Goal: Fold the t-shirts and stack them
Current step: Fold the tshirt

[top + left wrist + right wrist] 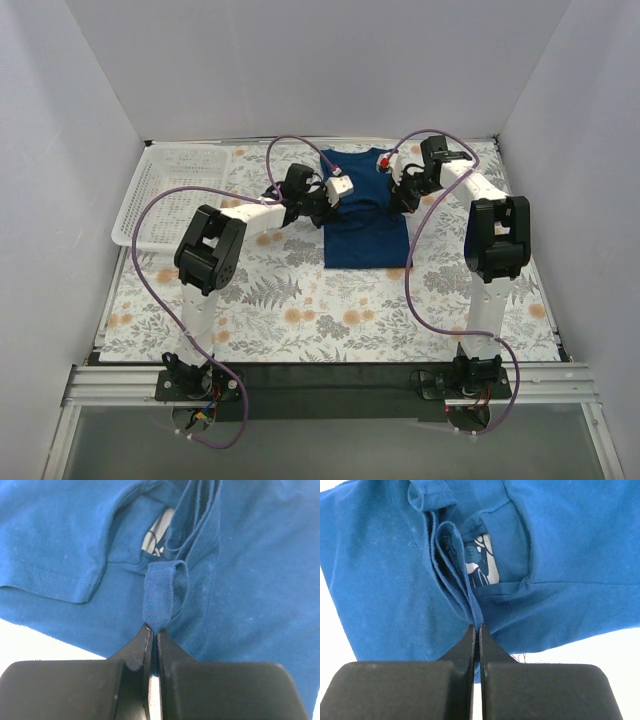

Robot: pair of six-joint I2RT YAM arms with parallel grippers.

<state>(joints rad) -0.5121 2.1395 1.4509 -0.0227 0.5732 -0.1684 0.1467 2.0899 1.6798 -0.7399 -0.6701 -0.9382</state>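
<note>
A dark blue t-shirt (366, 228) lies partly folded on the floral table at centre back. My left gripper (331, 200) is shut on a pinch of its fabric at the shirt's left side, about halfway down; the left wrist view shows the blue fold (159, 600) clamped between the black fingers. My right gripper (403, 198) is shut on the shirt's right side, about halfway down; the right wrist view shows bunched blue cloth (455, 575) pinched at the tips, with part of a white-and-blue print just beyond.
A white slatted basket (170, 190) stands at the back left of the table. The floral tablecloth (300, 310) covers the surface. White walls close in on the left, back and right.
</note>
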